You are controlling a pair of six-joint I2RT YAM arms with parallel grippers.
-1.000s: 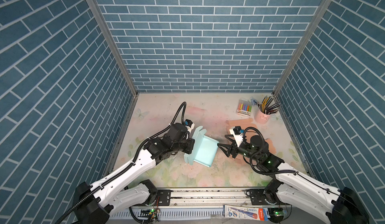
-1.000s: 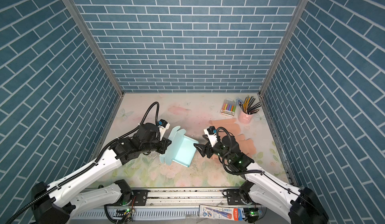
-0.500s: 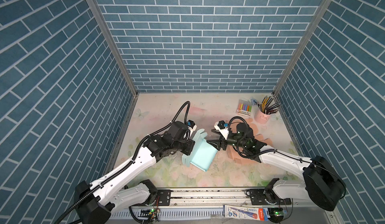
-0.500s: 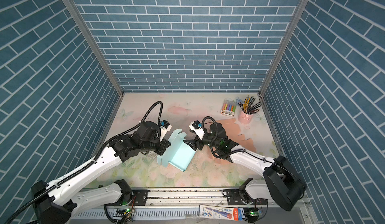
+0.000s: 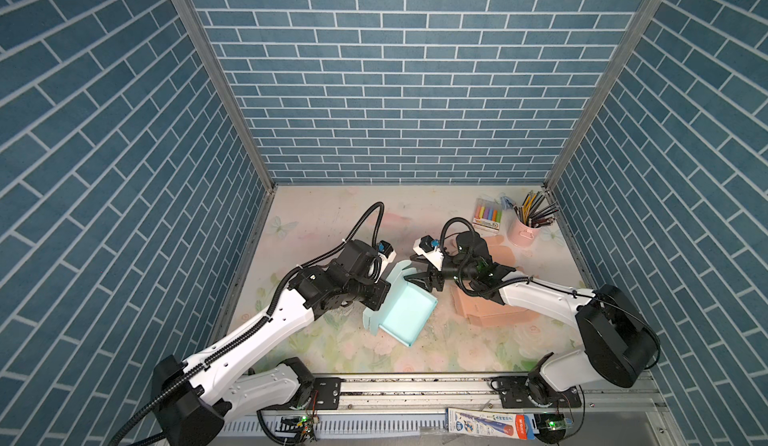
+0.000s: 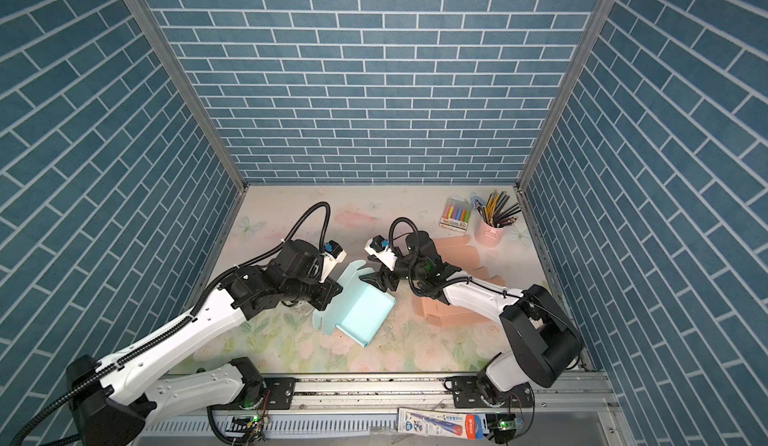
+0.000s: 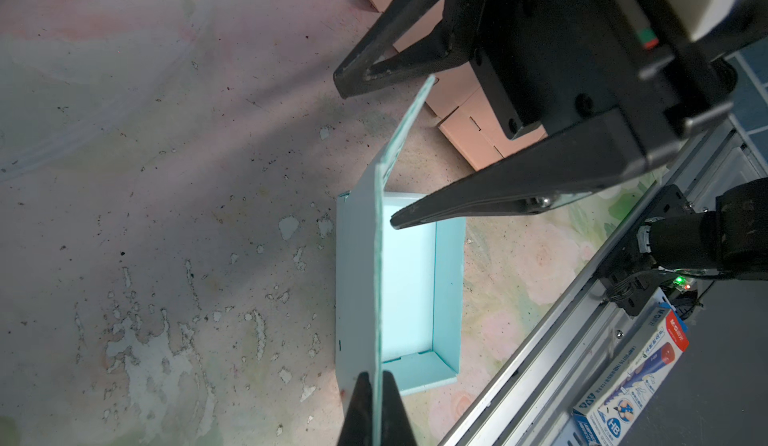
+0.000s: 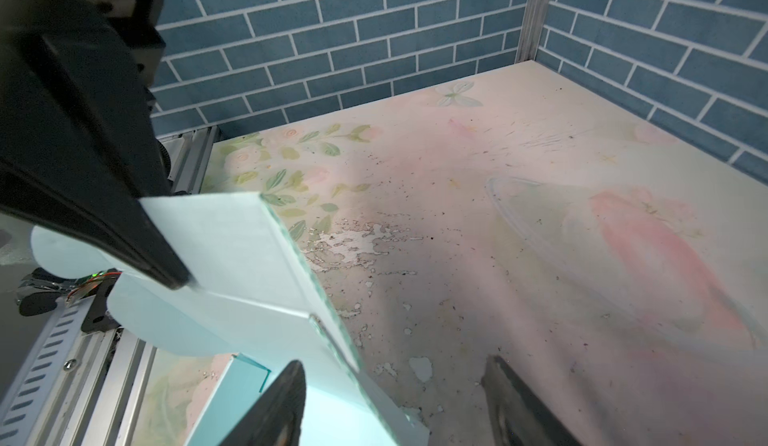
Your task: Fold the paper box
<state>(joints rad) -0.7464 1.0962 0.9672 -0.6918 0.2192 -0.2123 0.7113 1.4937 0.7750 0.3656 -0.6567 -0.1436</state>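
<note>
**Item: paper box [image 5: 409, 317], light blue, part-folded.**
- Location: you will find it near the middle of the table [image 5: 332, 224], between the two arms.
- Done: the tray is formed. The left wrist view shows side and end walls standing around its floor.
- Left to do, by my reading: the lid flap [image 8: 232, 253] stands upright with its rounded tabs loose. You need to bring it down over the tray and tuck the tabs.
- Left gripper [image 7: 376, 386]: pinched shut on the lid flap at one edge, holding it up.
- Right gripper [image 7: 370, 153]: jaws apart, one on either side of the flap's far edge; no grip on it shows.
- Also present, well clear of the work: flat pink boxes [image 5: 494, 313], pencil cup [image 5: 524, 232], marker pack [image 5: 488, 217].
</note>
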